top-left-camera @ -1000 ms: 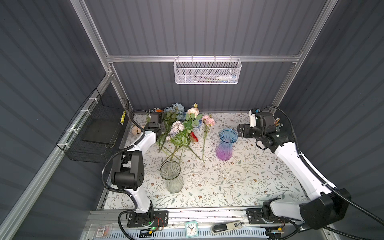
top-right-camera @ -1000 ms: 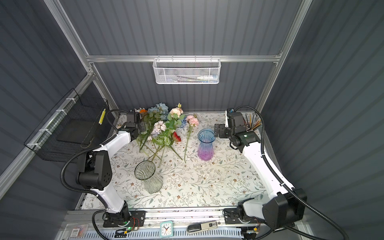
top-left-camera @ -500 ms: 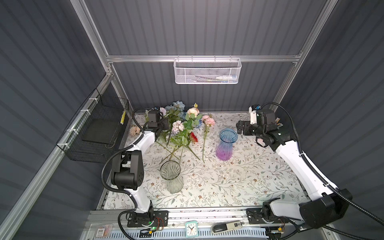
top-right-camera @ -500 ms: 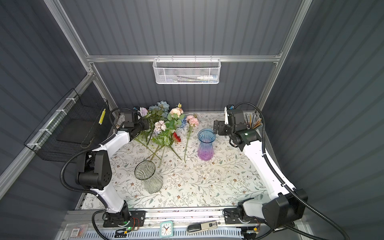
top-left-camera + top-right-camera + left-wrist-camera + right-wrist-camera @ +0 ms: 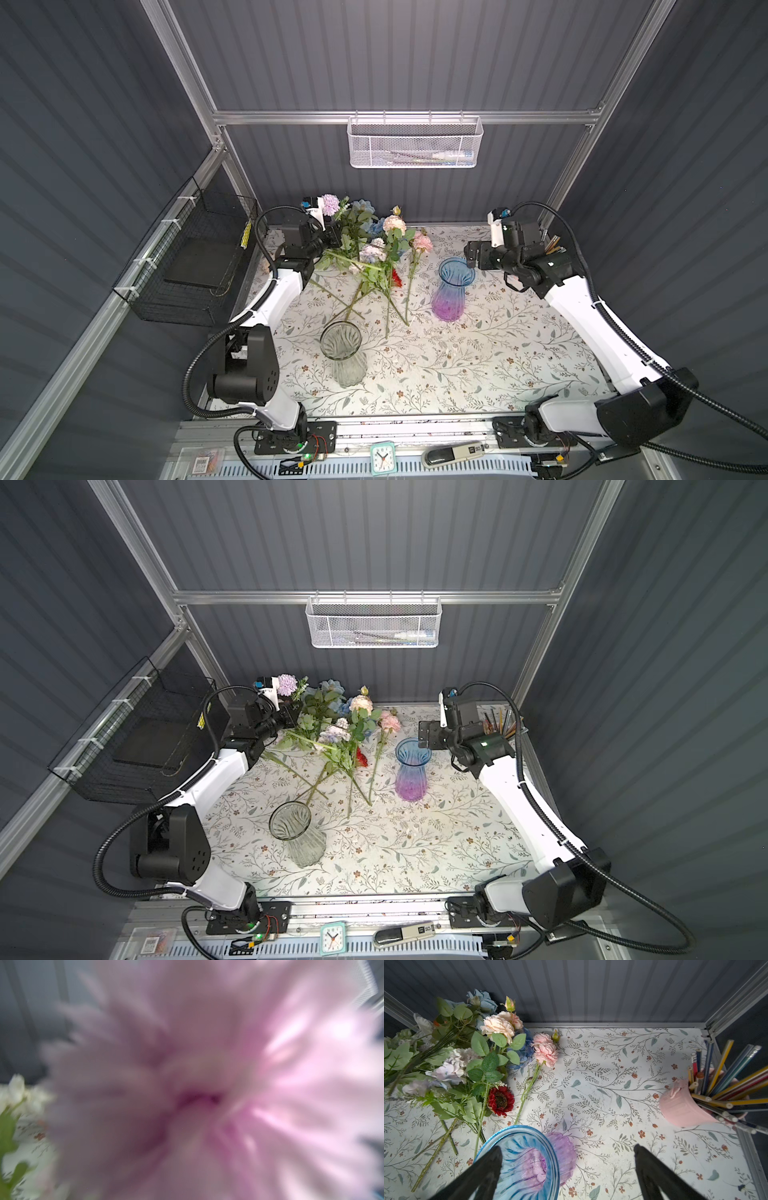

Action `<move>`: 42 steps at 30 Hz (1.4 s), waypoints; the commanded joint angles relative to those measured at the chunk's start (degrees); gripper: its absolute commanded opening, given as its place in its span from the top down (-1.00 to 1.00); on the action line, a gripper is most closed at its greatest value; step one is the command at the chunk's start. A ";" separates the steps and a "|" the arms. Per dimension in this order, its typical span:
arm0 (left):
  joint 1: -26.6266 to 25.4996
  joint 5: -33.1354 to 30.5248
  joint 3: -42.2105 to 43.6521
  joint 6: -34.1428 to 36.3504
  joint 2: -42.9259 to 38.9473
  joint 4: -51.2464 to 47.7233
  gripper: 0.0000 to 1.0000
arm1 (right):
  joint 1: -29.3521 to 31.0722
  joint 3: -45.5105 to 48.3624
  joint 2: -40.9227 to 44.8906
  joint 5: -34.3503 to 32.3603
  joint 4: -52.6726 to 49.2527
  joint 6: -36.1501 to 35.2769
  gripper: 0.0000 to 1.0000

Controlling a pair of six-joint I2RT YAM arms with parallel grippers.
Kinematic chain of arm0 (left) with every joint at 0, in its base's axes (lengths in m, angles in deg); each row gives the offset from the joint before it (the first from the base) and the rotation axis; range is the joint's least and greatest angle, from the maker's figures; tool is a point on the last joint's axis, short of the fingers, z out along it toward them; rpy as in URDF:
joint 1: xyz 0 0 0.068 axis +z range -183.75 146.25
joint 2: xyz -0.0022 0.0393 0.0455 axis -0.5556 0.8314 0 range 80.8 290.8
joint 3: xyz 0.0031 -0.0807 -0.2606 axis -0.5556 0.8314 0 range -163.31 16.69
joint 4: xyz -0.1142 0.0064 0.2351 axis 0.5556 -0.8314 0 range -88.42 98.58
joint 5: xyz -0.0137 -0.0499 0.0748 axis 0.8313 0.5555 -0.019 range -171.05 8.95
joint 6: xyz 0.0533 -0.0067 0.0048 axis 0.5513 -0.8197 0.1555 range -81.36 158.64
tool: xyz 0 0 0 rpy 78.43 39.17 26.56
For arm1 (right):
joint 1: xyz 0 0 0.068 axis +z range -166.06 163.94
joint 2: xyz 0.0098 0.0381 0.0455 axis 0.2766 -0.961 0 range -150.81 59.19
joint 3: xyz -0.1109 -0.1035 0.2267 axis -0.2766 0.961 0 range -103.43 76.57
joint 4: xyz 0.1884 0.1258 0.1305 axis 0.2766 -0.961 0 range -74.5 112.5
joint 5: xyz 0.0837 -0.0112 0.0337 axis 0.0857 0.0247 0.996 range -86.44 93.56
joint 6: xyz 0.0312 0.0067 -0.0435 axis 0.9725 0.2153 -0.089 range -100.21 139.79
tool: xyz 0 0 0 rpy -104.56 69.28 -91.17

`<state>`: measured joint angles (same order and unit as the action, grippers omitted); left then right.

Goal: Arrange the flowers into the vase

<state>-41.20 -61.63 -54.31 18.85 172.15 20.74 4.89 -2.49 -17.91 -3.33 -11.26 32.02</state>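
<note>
The left claw (image 5: 333,236) is clamping fully shut, seemingly on the stem of the lilac flower (image 5: 331,204), whose bloom is sitting just beside the wrist and filling the left wrist view as a pale blur. Leaves are hiding how the stem is running below the grip. The other flowers (image 5: 376,253) are lying heaped on the tabletop (image 5: 498,353) on the left arm's side of the blue-and-purple vase (image 5: 455,286), blooms toward the back wall, stems fanning toward the arm bases. That vase is standing upright and empty.

The right claw (image 5: 473,254) is gaping wide with nothing in it, hovering at the vase's rim on the side away from the heap. In the right wrist view one finger (image 5: 483,1167) is overlapping the blue mouth; touching or not, I cannot tell.

A clear glass vase (image 5: 343,353), also empty, is standing on the heap's side of the blue-and-purple vase, nearer the arm bases. The held flower is sitting well apart from the blue-and-purple vase, beyond the heap, so the left arm is likely needing to carry it across and tip the stem end downward.
</note>
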 commanded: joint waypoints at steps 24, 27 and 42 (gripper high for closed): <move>-0.29 -7.82 2.64 -5.21 9.04 -6.90 -0.89 | 13.33 -7.50 -3.27 -0.43 -1.15 -15.19 -0.97; -0.25 -12.17 3.30 -5.60 4.00 -11.85 -0.99 | 17.14 -12.26 -7.19 0.21 -2.71 -16.42 -0.85; 11.88 -16.15 16.89 -14.61 -3.03 -9.20 -0.47 | 20.54 -13.48 -12.53 -0.22 -2.84 -17.26 -0.85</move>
<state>-30.86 -80.50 -39.34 8.29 167.08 7.74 25.33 -16.68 -31.77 -3.71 -12.98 15.65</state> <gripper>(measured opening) 0.745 0.927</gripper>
